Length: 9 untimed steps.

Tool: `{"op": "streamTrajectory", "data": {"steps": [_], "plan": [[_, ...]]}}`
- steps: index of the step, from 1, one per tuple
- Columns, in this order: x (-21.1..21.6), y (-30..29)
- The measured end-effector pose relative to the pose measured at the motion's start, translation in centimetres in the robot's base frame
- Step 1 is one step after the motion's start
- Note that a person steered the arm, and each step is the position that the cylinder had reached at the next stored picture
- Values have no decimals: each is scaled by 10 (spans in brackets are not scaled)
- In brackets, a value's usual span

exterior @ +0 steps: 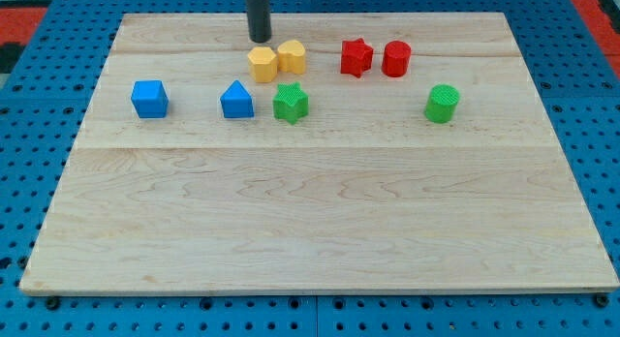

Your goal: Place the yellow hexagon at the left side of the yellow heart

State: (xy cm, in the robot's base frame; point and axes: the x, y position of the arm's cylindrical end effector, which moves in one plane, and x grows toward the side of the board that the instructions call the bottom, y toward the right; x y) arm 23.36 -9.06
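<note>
Well, the yellow hexagon [263, 63] sits touching the left side of the yellow heart [292, 56], so the job looks about done. My tip [260, 38], a jawless rod, hovers just above the hexagon.

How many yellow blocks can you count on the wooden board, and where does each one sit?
2. The yellow hexagon sits near the view's top, just below my tip. The yellow heart touches it on the view's right. No others show; the rod could hide little.
</note>
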Motion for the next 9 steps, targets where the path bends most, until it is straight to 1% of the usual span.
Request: {"op": "streamTrajectory", "data": {"steps": [1,3,4,5,6,7,8,9], "plan": [[14,-26],[84,-30],[104,-21],[105,37],[108,42],[101,26],[81,14],[86,9]]}}
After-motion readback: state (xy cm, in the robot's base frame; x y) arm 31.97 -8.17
